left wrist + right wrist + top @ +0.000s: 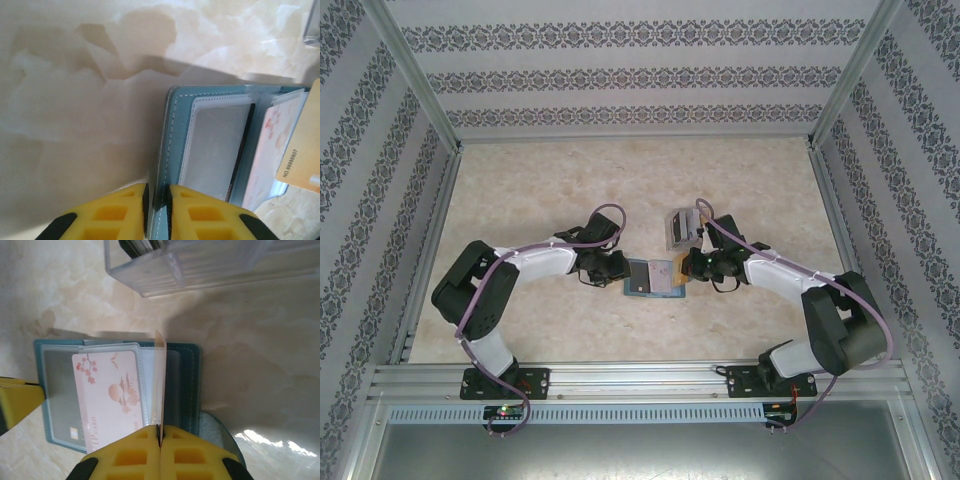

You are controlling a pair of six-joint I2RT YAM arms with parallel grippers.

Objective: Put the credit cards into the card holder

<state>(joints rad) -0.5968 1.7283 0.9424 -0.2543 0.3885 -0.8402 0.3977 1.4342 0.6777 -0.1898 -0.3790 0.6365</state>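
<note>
card holder (653, 277) lies open on worktop (620, 180). left hand (156, 210) pinches its left cover edge. right hand (160, 432) clenched on tan credit card (161, 375), held edge-on over holder's right half. pink card (112, 395) sits in a holder pocket. clear box (200, 265) just beyond holder.
</note>
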